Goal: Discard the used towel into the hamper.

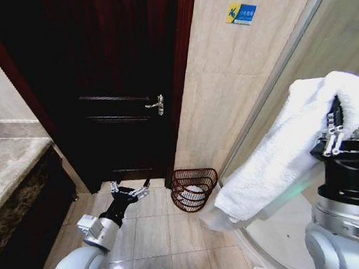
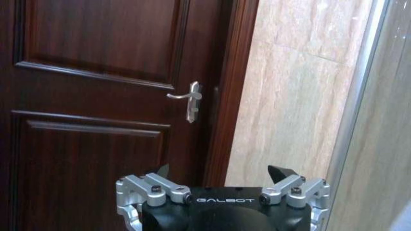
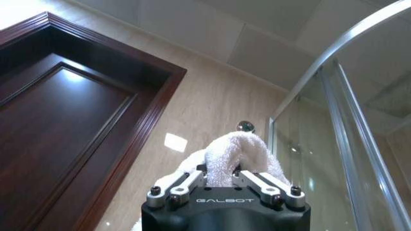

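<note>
One white towel [image 1: 278,162] hangs from the raised right claw [image 1: 341,137], hamper [image 1: 194,187] off to the left.

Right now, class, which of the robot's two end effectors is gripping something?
The right end effector, raised beside the glass shower screen, is shut on the white terry towel. The left end effector hangs low, open and empty, near the reddish-brown wire hamper.

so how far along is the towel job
Pickup looks done: the right end effector is shut on the white towel, held high by the glass shower screen. Left: carrying it to the wire hamper on the floor by the door and dropping it in. The left end effector hangs open, low.
</note>
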